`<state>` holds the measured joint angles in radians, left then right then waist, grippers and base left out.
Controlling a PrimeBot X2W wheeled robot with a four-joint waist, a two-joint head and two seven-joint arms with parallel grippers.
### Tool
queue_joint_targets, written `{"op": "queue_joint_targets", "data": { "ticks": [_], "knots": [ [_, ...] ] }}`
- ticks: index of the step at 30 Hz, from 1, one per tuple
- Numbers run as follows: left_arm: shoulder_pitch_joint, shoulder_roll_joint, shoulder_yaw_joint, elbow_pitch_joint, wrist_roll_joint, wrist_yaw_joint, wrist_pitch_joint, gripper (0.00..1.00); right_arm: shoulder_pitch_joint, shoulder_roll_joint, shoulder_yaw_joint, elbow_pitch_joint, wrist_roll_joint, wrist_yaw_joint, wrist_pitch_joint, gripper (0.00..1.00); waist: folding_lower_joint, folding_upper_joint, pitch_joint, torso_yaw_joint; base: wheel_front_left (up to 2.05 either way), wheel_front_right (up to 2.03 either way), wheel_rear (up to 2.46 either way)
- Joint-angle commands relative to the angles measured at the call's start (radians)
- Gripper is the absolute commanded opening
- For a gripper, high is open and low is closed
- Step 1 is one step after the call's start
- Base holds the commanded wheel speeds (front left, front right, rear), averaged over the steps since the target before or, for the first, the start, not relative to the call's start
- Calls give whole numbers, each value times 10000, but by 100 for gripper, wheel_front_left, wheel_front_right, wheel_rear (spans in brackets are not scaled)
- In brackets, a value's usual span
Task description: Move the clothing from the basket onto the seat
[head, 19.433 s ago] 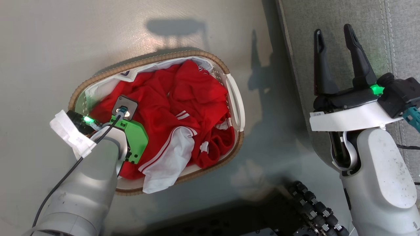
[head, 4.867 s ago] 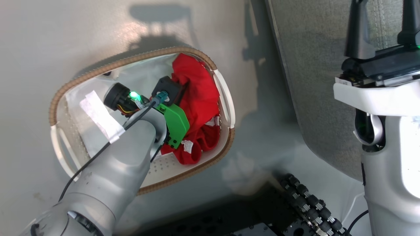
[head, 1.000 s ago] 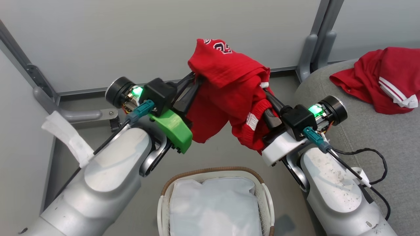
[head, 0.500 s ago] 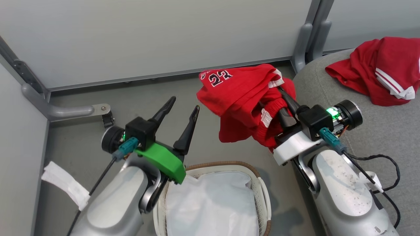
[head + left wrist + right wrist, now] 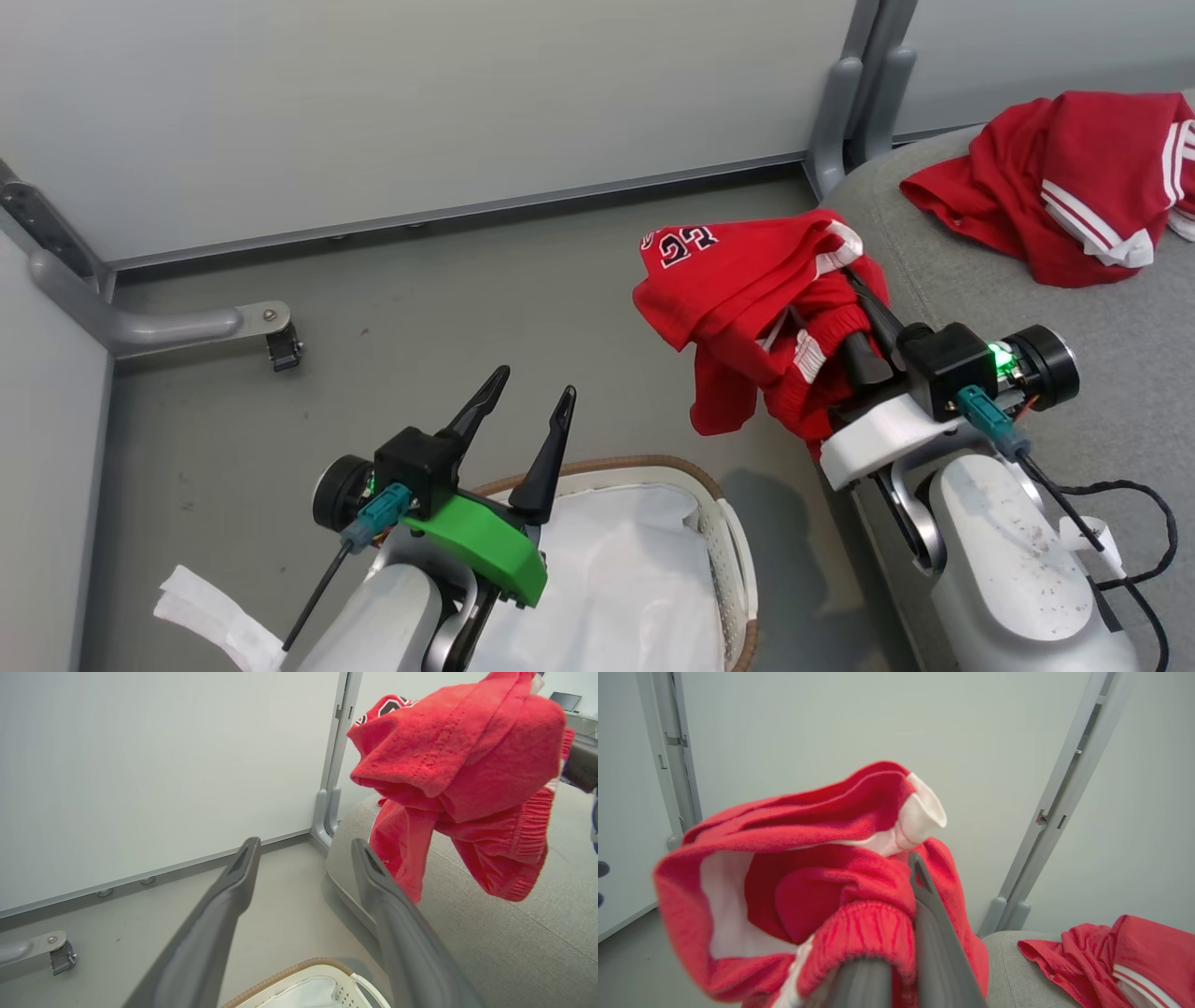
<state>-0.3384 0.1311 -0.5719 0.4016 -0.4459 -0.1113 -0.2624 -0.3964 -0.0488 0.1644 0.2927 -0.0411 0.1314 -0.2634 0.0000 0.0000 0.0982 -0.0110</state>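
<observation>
Red garment [image 5: 738, 299] in R gripper [image 5: 857, 313]; post [image 5: 834, 103] by seat [image 5: 980, 299].

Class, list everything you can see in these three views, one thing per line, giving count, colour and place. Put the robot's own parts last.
held garment: one, red with white trim and a printed number, hanging from the right gripper by the seat's left edge
laid garment: one, red with white stripes, on the seat
basket: one, white with a brown woven rim, on the floor
liner: one, white, inside the basket
seat: one, grey, at the right
floor: grey, under the basket
wall panels: pale grey, behind
frame posts: two, grey, at the panel joints
left gripper: one, dark fingers, open, above the basket
right gripper: one, dark fingers, shut on the held garment
</observation>
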Motion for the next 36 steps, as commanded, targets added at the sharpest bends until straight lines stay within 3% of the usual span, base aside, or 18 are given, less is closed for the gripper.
{"op": "queue_joint_targets", "data": {
  "ticks": [1,14,23,28,36],
  "knots": [
    [170,-51,124,-37,111,-51,-33,100,146,-33,-145,-74,-46,-14,-19,0,0,0,155,-296,0,0,0],
    [84,-192,361,-121,1093,-194,-19,100,377,-25,-1203,-401,-109,-14,-19,0,0,0,1117,-2947,0,0,0],
    [-180,57,-234,-48,1137,-209,-19,100,679,-22,-1632,-521,190,-14,-19,0,0,0,1537,-4332,0,0,0],
    [-270,155,-500,-77,1167,-211,-19,100,771,-22,-1693,-575,238,-14,-19,0,0,0,1684,-4420,0,0,0],
    [-562,251,-813,-150,1183,-212,-19,100,-37,-31,-2124,-662,-50,-16,-21,0,0,0,2131,-3921,0,0,0]
  ]
}}
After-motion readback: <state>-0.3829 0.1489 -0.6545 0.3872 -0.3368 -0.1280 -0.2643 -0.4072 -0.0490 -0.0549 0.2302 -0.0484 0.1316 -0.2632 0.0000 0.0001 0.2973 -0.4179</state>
